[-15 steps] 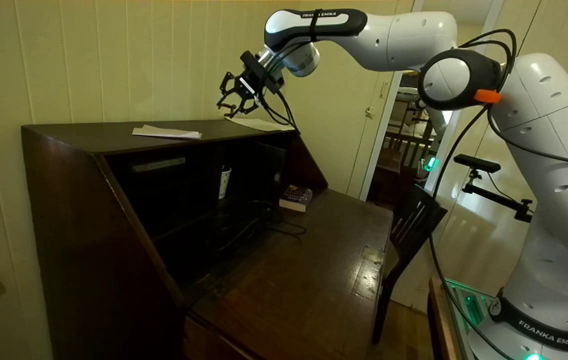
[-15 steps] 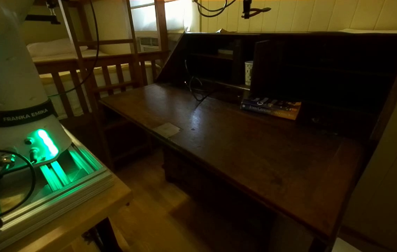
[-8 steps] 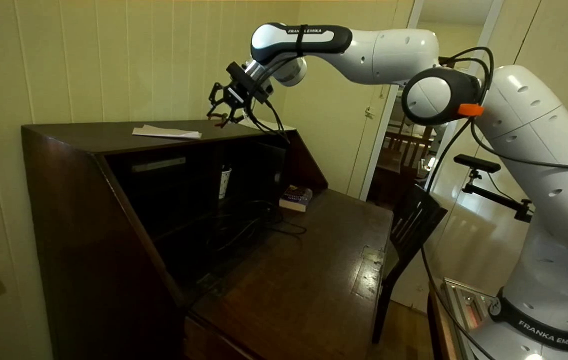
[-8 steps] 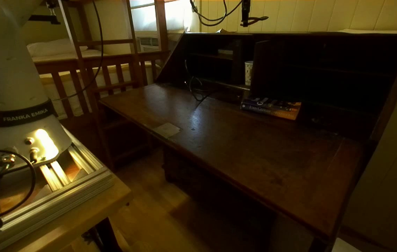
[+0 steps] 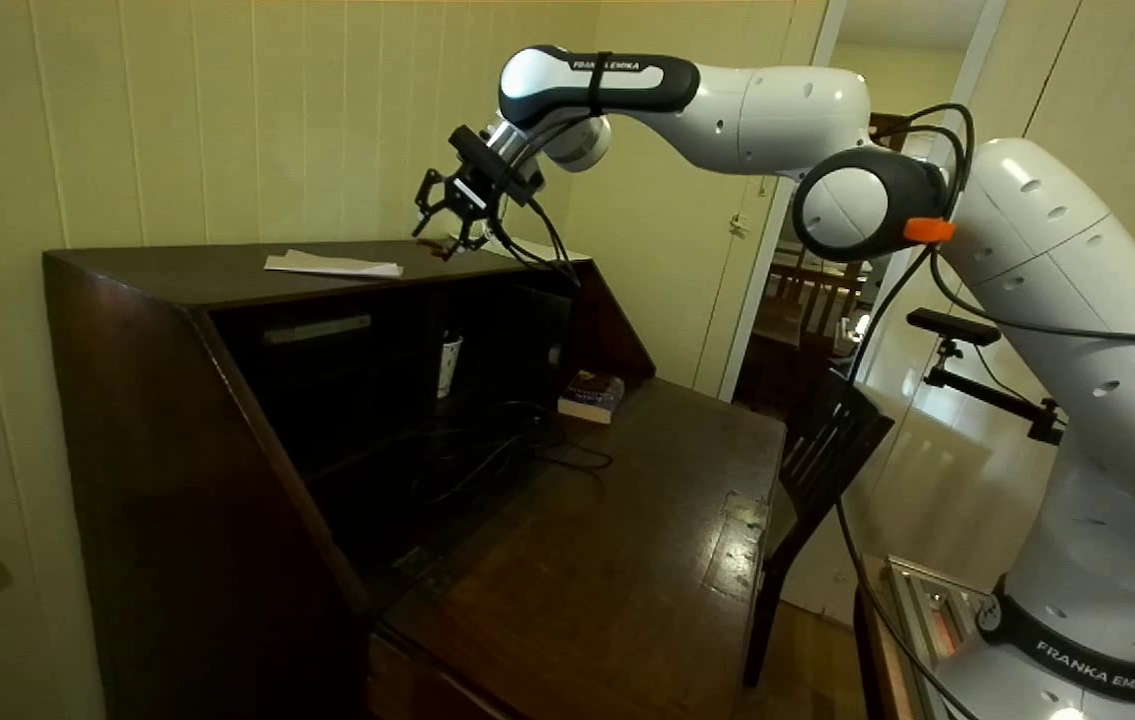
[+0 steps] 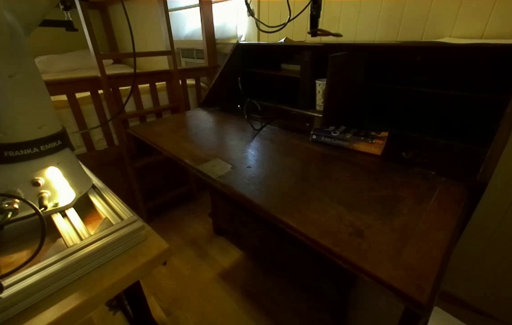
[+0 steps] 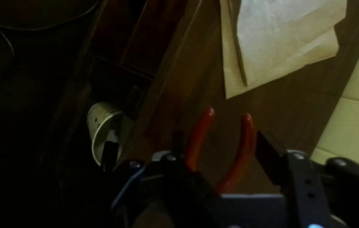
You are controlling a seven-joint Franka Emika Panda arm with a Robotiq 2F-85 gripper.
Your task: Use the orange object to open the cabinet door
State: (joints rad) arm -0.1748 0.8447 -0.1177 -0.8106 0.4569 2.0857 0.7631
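The orange object is a tool with two red-orange curved handles (image 7: 245, 142), like pliers; it also shows in both exterior views (image 5: 430, 246) (image 6: 328, 33). My gripper (image 7: 218, 137) is above the desk's top board, fingers apart. The handles show between and beyond the fingers; the right finger stands apart from them, and the tool's other end is hidden behind the left finger. Whether the tool touches the board I cannot tell. The cabinet door (image 6: 338, 88) is a narrow dark upright panel beside the cup, standing out from the compartments; it also shows in an exterior view (image 5: 539, 320), very dark.
A patterned cup (image 6: 320, 94) with a pen stands beside the door. A book (image 6: 350, 139) lies on the writing flap (image 6: 305, 189) below it. Loose black cables (image 5: 517, 445) lie nearby. Papers (image 5: 332, 264) lie on the desk's top board. The back wall (image 5: 257, 120) rises behind.
My gripper has come down toward the desk's top board. In the last half second the tool has sunk and tilted relative to the fingers. The base light went from green to white.
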